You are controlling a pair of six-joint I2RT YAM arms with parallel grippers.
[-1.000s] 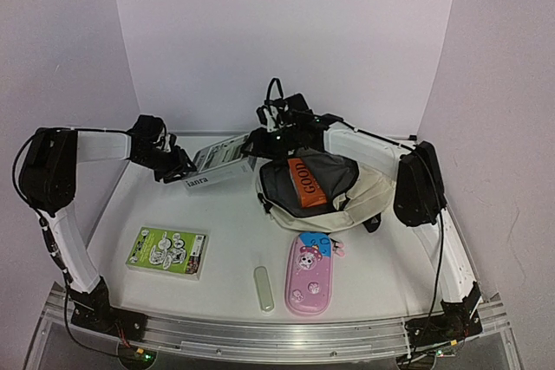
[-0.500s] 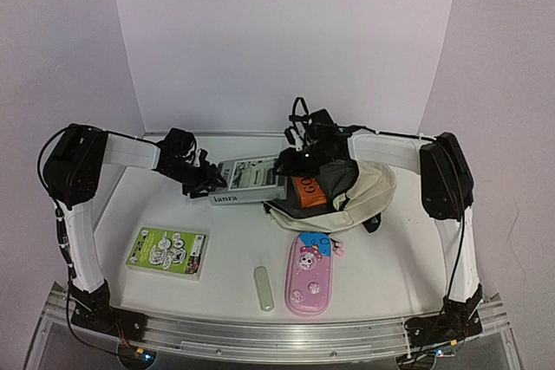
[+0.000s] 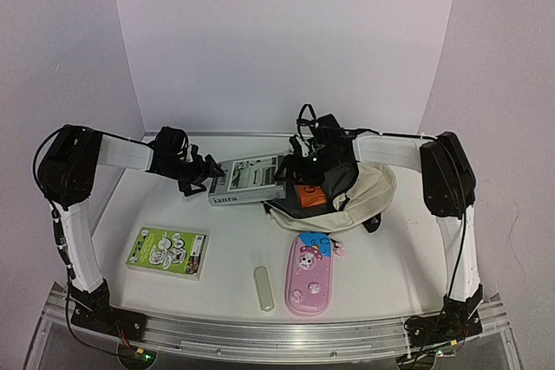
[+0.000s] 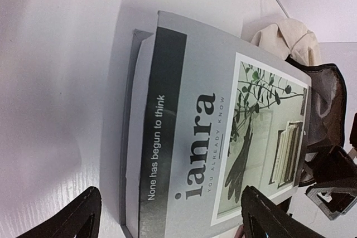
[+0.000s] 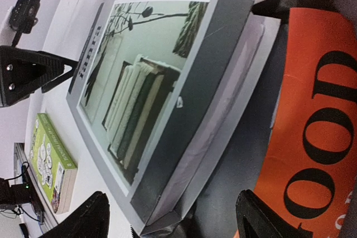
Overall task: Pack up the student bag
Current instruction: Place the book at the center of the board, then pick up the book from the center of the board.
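Observation:
The student bag (image 3: 373, 186), cream with a grey lining, lies open at the right middle of the table, with an orange book (image 3: 303, 194) inside it. A grey "ianra" book (image 3: 249, 179) lies flat, its right end on the bag's mouth. My left gripper (image 3: 199, 176) is open at the book's left end, and the wrist view shows the left gripper (image 4: 170, 224) straddling that end without touching its sides. My right gripper (image 3: 300, 171) is open over the right end. In its own view the right gripper (image 5: 173, 221) has the grey book's corner (image 5: 167, 204) and the bag's lining (image 5: 245, 154) between its fingers.
A green book (image 3: 167, 251) lies at the front left. A pink pencil case (image 3: 310, 275) and a small pale green stick (image 3: 264, 288) lie at the front middle. White walls close the back and sides of the table (image 3: 234, 240).
Both grippers have opened and let go of the grey book. The book went right, onto the bag's mouth. The left gripper has since drawn back a little to the left.

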